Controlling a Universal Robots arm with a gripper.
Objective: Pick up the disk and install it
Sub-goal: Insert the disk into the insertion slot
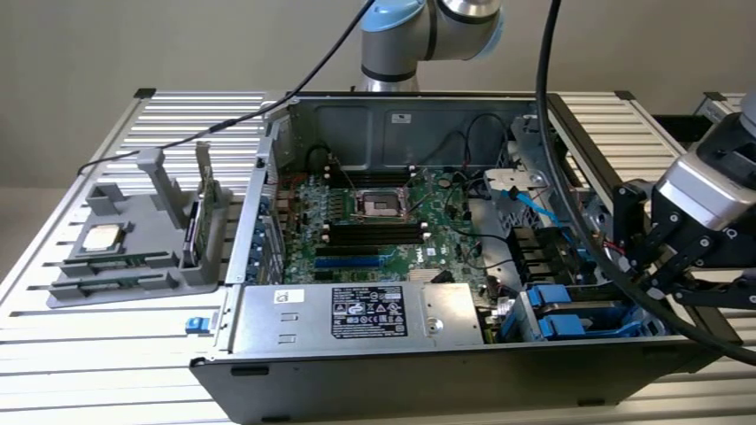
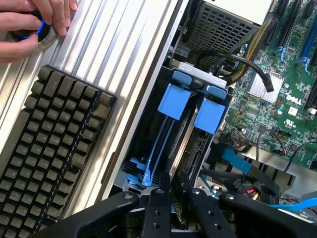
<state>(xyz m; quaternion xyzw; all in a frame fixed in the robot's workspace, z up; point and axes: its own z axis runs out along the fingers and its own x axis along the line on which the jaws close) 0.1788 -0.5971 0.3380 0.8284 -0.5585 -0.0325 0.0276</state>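
Disk (image 2: 190, 136) seen edge-on in blue frame (image 2: 174, 100), inside corner of computer case (image 2: 159, 84). Tool (image 2: 173, 192) at its near end; closed on it or not, cannot tell. Risk: off-centre grip tilts disk, frame jams against case wall or snags nearby cables (image 2: 246, 63).

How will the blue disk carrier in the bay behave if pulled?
The blue disk carrier looks plastic, so probably light; its thin side rail may flex. Slotted in the metal bay, it likely slides, not tips.

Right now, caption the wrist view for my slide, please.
Gripper at the open case's drive bay with two blue carriers, motherboard alongside, a person's hand at a knob.
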